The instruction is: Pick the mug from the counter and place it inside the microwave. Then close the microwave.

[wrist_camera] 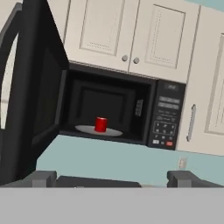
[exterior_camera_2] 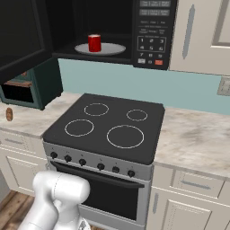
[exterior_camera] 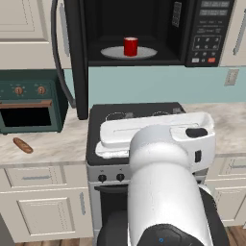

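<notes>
The red mug [exterior_camera: 130, 46] [exterior_camera_2: 94, 43] [wrist_camera: 101, 124] stands upright on the round white turntable plate [exterior_camera: 110, 52] inside the black microwave [exterior_camera: 206, 33] [exterior_camera_2: 150, 31] [wrist_camera: 166, 118]. The microwave's door [exterior_camera: 77, 57] [exterior_camera_2: 20, 40] [wrist_camera: 37, 96] hangs wide open to the left. My gripper [wrist_camera: 113, 178] is open with nothing between its fingertips [wrist_camera: 41, 178]. It is well back from the microwave and about level with it, looking into the opening. The beige marbled counter [exterior_camera: 53, 139] [exterior_camera_2: 197, 134] runs on both sides of the stove.
A black stovetop [exterior_camera_2: 108, 126] [exterior_camera: 139, 111] lies right under the microwave. A dark green toaster oven [exterior_camera: 29, 105] [exterior_camera_2: 27, 87] and a brown bread [exterior_camera: 22, 145] [exterior_camera_2: 9, 114] sit on the left counter. Cream cabinets [wrist_camera: 131, 35] hang above the microwave.
</notes>
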Controlling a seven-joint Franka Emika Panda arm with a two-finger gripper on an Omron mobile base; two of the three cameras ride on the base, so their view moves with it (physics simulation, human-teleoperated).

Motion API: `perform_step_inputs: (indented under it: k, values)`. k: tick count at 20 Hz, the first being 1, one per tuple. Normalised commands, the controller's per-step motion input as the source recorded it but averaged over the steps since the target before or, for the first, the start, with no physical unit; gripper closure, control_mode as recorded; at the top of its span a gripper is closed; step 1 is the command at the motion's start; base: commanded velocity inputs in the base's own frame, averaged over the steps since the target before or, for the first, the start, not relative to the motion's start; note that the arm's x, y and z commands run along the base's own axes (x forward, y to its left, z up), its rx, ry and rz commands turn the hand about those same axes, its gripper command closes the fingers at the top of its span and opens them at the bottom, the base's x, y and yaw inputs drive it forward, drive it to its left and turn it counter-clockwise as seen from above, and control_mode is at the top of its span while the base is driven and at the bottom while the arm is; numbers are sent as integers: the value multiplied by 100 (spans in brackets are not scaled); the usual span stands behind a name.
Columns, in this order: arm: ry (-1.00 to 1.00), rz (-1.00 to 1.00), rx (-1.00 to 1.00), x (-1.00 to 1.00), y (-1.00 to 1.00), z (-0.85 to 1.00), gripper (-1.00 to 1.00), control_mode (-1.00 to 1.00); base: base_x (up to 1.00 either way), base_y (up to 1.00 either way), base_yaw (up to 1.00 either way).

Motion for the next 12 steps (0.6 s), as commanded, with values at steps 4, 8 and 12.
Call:
perform_step_inputs:
  k: [4,8,12]
  values:
    - [-10,-7,0,0,24,0,-100,-100,0,0,0]
    - [-11,-7,0,0,30,0,-100,-100,0,0,0]
    - [-12,-8,0,0,37,-1,-100,-100,0,0,0]
